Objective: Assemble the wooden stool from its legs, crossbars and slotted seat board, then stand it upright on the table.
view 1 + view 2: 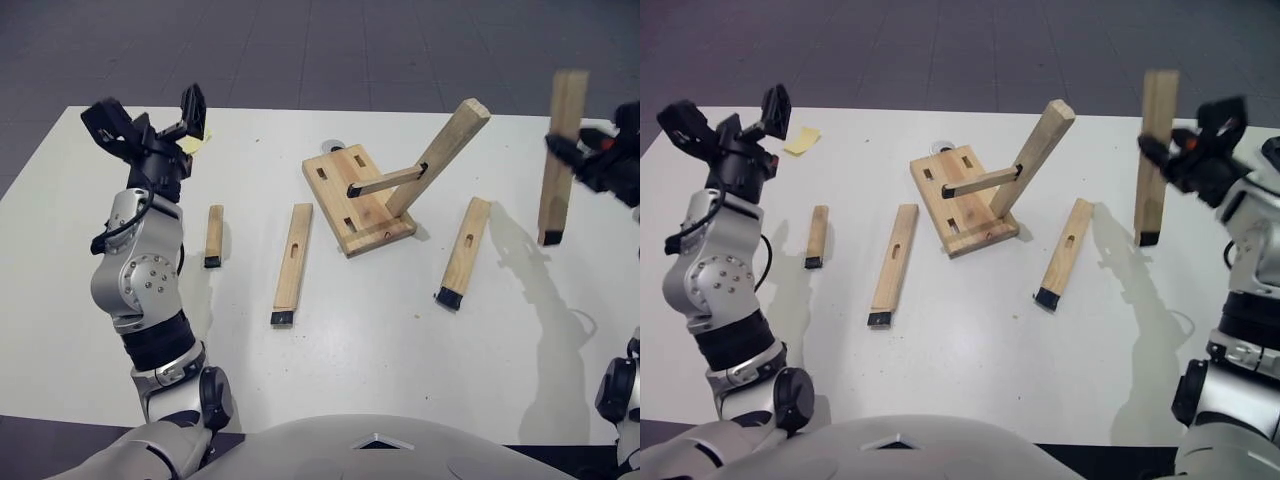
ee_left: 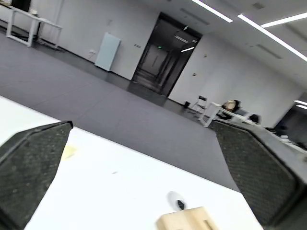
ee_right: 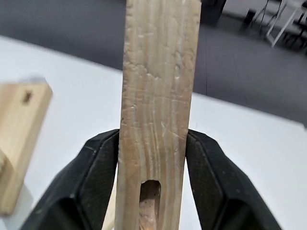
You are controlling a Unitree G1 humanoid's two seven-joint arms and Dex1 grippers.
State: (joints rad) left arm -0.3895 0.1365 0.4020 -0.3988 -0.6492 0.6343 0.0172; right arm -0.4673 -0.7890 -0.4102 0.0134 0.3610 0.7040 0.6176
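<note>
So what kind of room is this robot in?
Probably a big office or lab hall: there's a wide grey floor, long ceiling lights, a dark doorway and white desks by the walls.

White table with loose stool parts lying on it

A seat board lies flat past the middle, with a tilted leg rising from it and a thin bar sticking out of that leg over the board. Left of the board lies a slotted leg, and farther left a short stick. A second slotted leg lies to the right. A yellow note sits toward the far left corner, and a small round grey thing lies just behind the board.
</note>
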